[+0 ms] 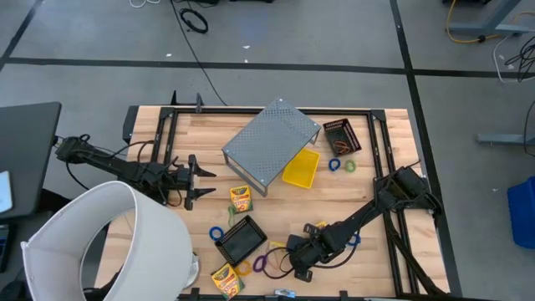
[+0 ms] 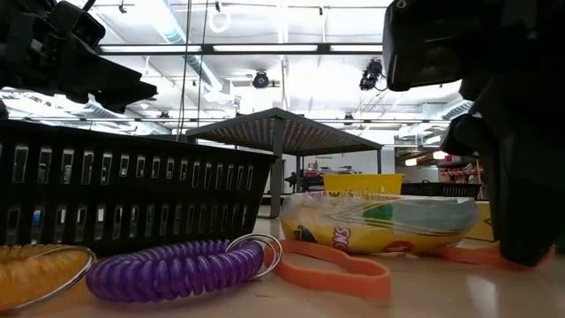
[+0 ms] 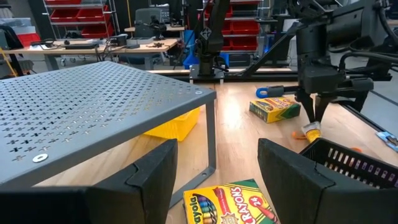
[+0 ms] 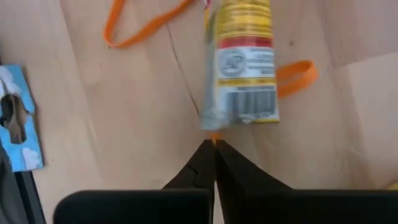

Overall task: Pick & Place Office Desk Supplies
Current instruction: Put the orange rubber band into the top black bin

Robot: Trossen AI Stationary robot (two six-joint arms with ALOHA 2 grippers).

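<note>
The right gripper (image 4: 214, 144) is low over the wooden table (image 1: 359, 196), near the front edge. Its fingers are pressed together, and a thin orange elastic loop (image 4: 297, 76) seems pinched at the tips. A yellow packet (image 4: 241, 62) lies just beyond the fingertips, on top of this loop. A second orange loop (image 4: 140, 26) lies beside the packet.

The left gripper (image 1: 197, 180) waits with its fingers wide apart. A crayon box (image 3: 231, 203) lies between and just ahead of them, and the grey perforated shelf (image 3: 93, 106) stands to one side.
</note>
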